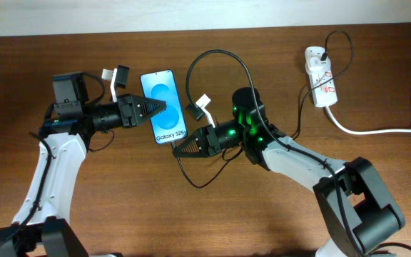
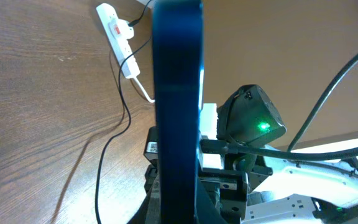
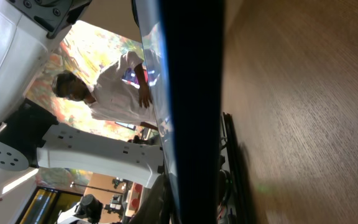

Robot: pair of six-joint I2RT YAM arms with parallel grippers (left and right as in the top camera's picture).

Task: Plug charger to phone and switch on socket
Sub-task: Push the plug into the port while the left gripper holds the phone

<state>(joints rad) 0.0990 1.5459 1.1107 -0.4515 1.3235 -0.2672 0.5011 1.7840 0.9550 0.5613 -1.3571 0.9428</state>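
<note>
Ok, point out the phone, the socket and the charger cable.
phone (image 1: 163,103), overhead view, middle of blue screen
socket (image 1: 321,78), overhead view, middle of white body
charger (image 1: 223,51), overhead view, top of black loop

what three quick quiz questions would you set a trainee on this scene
1. True or false: the phone rests against the socket.
2. The right gripper sits at the phone's lower end. Where does the left gripper meet the phone? A) a long side B) the top end C) nowhere
3. What colour is the thick cord leaving the socket?
Key: 1 false, they lie far apart; 2 A; 3 white.
</note>
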